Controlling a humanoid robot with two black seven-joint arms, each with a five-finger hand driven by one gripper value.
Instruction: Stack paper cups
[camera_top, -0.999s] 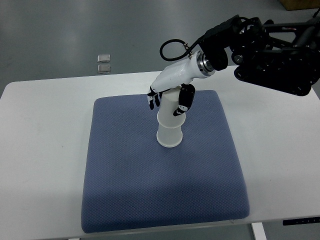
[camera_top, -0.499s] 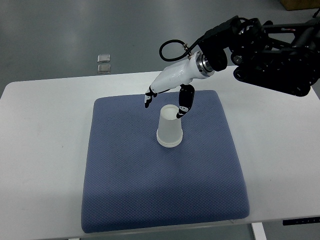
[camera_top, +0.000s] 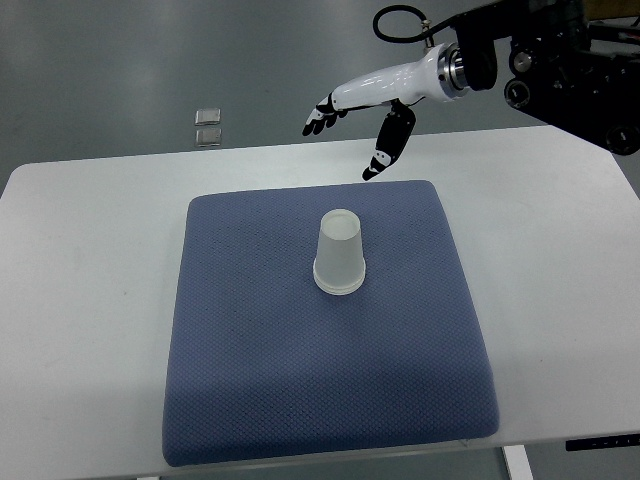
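Two small squares (camera_top: 208, 127) lying on floor beyond white tabletop (camera_top: 80, 260); paper cups (camera_top: 339, 252) sitting stacked upside down mid blue mat (camera_top: 300, 380); right hand (camera_top: 362, 110) hovering w/ fingers (camera_top: 320, 117) spread (holding nothing), well apart from cups

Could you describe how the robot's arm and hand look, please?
The right hand has a glossy white shell with black fingers bearing small white marks at the tips. A silver ring joins it to a bulky black arm. A black cable loops above the wrist.
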